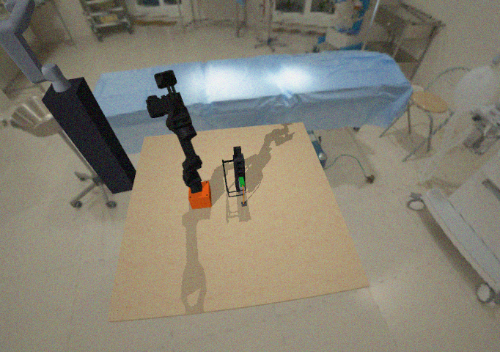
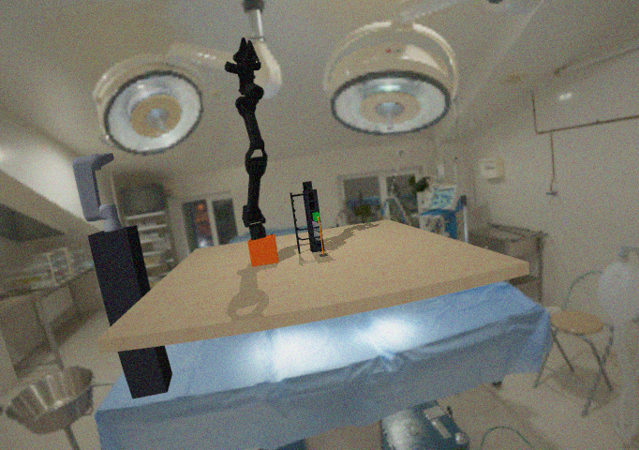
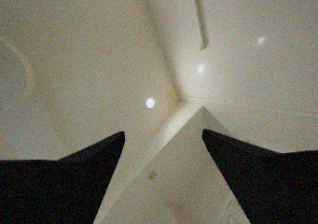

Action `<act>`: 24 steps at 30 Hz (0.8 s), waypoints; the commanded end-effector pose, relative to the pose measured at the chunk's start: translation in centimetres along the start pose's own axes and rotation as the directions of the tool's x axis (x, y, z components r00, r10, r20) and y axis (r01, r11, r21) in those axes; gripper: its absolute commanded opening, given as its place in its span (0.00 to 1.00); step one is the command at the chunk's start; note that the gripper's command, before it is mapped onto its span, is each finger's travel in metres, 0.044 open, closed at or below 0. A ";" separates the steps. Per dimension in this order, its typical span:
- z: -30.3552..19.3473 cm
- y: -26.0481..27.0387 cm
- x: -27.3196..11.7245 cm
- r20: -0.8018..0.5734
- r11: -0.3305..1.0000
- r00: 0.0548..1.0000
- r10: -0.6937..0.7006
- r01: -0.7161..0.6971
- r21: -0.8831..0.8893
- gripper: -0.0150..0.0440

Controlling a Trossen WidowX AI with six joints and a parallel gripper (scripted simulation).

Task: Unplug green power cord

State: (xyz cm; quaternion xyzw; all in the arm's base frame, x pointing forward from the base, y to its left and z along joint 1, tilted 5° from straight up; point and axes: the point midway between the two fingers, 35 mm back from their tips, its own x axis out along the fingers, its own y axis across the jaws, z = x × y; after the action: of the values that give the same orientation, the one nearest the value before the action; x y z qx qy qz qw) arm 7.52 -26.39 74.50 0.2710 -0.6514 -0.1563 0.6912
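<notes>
Beside the power strip (image 1: pixel 238 168), a black rack (image 1: pixel 229 179) stands.

A tan table (image 1: pixel 259 257) sits over a long bed with a blue sheet (image 1: pixel 259 89). On the table stands an orange block (image 1: pixel 200 195). A tall dark box (image 1: pixel 89 133) leans at the table's left side. Two big round lamps (image 2: pixel 389 100) hang from the ceiling. A round stool (image 1: pixel 429 103) stands to the right, and a shiny bowl (image 2: pixel 50 390), maybe metal, sits low.
</notes>
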 end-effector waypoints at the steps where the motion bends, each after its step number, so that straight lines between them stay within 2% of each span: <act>1: 0.1 0.2 0.0 -0.001 1.000 1.000 0.007 -0.007 -0.005 0.89; 4: 1.1 3.2 -0.9 0.002 0.993 0.994 0.108 -0.108 -0.054 0.75; 9: 3.9 10.1 -3.1 0.054 0.954 0.953 0.298 -0.298 -0.018 0.53; 17: 4.3 20.4 -8.9 0.023 0.832 0.832 0.555 -0.555 -0.006 0.53; 24: 1.9 27.1 -14.7 -0.055 0.686 0.687 0.725 -0.727 -0.031 0.53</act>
State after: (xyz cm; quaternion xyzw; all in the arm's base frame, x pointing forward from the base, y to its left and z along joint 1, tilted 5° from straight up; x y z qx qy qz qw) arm -0.23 0.06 78.80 0.0145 -0.7017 0.0956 0.7059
